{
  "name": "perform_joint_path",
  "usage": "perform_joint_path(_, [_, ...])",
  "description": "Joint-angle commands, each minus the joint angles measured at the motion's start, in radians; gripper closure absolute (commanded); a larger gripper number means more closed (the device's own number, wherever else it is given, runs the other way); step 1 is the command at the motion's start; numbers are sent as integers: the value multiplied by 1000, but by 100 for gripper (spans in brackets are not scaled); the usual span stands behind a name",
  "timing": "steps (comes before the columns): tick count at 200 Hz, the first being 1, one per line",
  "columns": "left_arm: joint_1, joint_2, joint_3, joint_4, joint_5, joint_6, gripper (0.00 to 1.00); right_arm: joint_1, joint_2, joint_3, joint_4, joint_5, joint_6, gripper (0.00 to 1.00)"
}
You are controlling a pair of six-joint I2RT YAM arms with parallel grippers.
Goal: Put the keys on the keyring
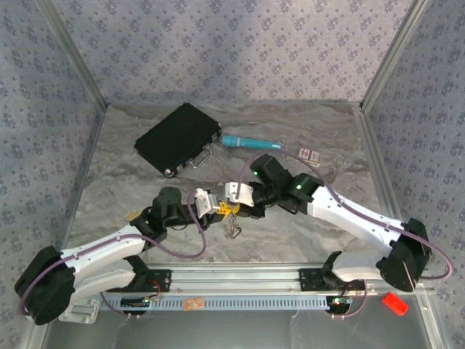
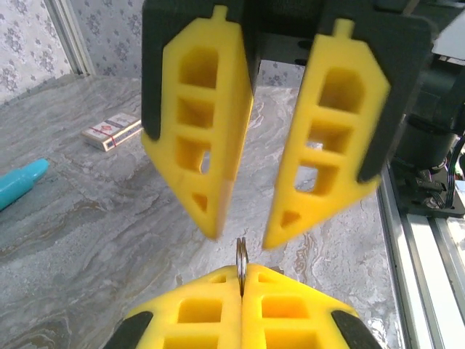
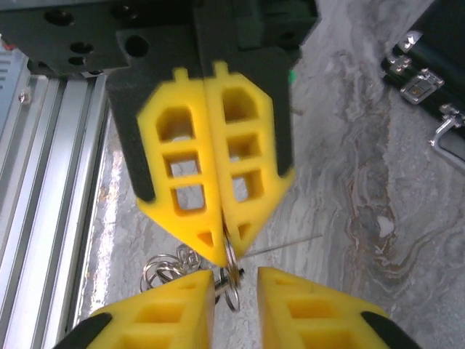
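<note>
Currently: Keyring Clamped, Threading Not Confirmed

**Task status.** The thin silvery metal keyring (image 2: pixel 242 254) is off the grey marbled table (image 1: pixel 131 189). It is held in the air near the front middle of the table, where the two hands meet. The left hand (image 3: pixel 227 251) is pressed together on it, pinching the wire edge-on at the very tips. The right hand (image 2: pixel 243 234) faces it with its jaws spread and grips nothing; in the right wrist view the ring stands in the gap between its tips.

A short chain of small silvery loops (image 3: pixel 163 267) trails from the ring. In the top view a small metallic cluster (image 1: pixel 232 230) dangles just below the hands. It is too small to resolve, so it cannot be told whether any of the keys are threaded on. By judgement, presenting the ring is done. Feeding each key onto the wire, or confirming it is seated, is left.

**Materials and shapes.**
- Keyring: bare polished wire, rigid and narrow, likely to slip or twist in a tip pinch.
- Fingers (image 2: pixel 196 145): yellow moulded wedges with a lattice of rectangular cut-outs, set on black backing plates.
- Table: smooth, matt, veined surface.
- Background items, well apart from the work: a flat black rectangular case with metal latches (image 1: pixel 178 138), a glossy teal pen (image 1: pixel 251 142) and a small printed card box (image 1: pixel 310 153).
</note>
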Motion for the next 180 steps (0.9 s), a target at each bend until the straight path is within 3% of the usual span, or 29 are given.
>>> perform_joint_path(1, [-4, -20, -29, 124, 10, -37, 100, -56, -65, -95, 161, -135, 128, 71])
perform_joint_path(48, [-4, -1, -50, 201, 15, -71, 100, -84, -82, -209, 343, -202, 254, 69])
perform_joint_path(88, [-4, 6, -50, 212, 18, -73, 100, -85, -52, -215, 360, -238, 262, 70])
perform_joint_path(110, [-3, 8, -50, 216, 20, -75, 100, -86, -41, -206, 358, -243, 260, 78])
perform_joint_path(143, [-4, 6, -54, 215, 16, -75, 100, -88, -36, -189, 322, -249, 240, 100])
perform_joint_path(153, [-3, 3, -50, 205, 11, -72, 100, -90, -38, -179, 302, -249, 228, 100])
perform_joint_path(180, [-4, -3, -29, 145, -3, -55, 81, -88, -39, -131, 210, -230, 170, 100])
